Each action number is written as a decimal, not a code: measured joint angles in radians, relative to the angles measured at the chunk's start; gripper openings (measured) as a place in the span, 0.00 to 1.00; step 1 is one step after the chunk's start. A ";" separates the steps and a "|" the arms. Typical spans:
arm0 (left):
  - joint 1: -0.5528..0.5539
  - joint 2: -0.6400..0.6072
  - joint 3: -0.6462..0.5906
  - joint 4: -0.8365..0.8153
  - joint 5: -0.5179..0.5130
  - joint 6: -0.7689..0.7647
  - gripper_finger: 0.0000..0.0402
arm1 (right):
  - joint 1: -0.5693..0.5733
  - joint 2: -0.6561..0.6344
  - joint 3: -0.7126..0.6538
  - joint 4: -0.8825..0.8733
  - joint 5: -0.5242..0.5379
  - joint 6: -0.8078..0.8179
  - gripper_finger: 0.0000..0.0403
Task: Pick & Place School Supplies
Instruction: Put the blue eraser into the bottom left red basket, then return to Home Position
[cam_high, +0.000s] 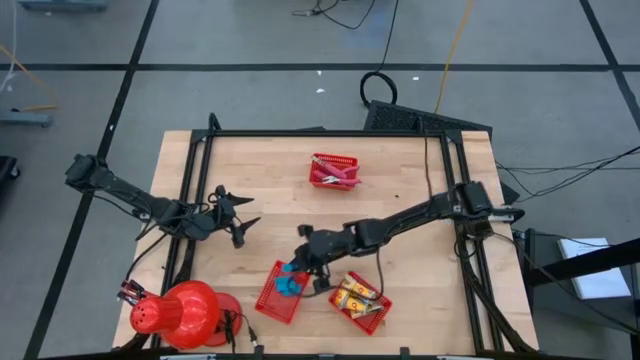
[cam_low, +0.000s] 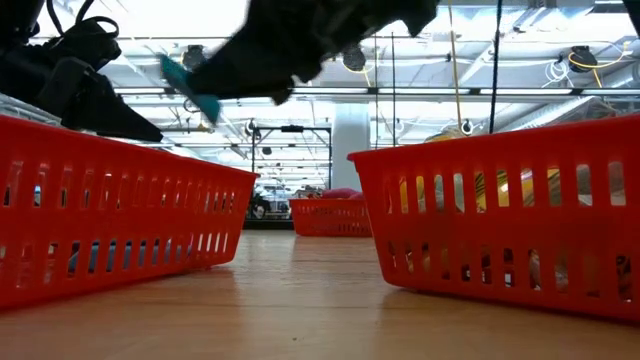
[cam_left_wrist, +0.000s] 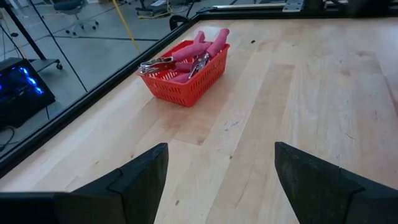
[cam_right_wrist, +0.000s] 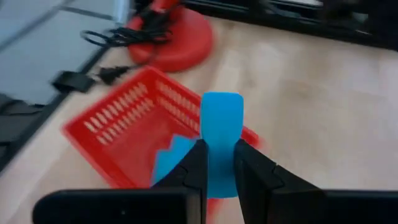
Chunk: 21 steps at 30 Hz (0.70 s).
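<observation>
Now the right gripper (cam_right_wrist: 217, 163) pinches a light-blue block (cam_right_wrist: 221, 121) upright between its fingers, above a red basket (cam_right_wrist: 118, 134).

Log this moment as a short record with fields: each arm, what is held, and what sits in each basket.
right gripper: shut on a light-blue block, over the blue-block basket
left gripper: open, holding nothing, waiting over bare table at left
blue-block basket: holds more blue pieces
yellow-piece basket: holds yellow-orange pieces
far basket: holds pink-handled metal tools
red dome-shaped object: at the table's near left corner
</observation>
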 joint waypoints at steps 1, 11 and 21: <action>0.000 0.000 0.000 -0.004 0.000 -0.004 0.73 | 0.003 0.019 0.024 -0.001 -0.020 -0.004 0.10; 0.000 0.000 0.000 -0.033 -0.010 -0.026 0.73 | 0.024 0.173 0.111 -0.059 -0.173 0.023 0.10; 0.000 0.000 0.000 -0.037 -0.016 -0.038 0.73 | 0.029 0.180 0.112 -0.029 -0.168 0.051 0.36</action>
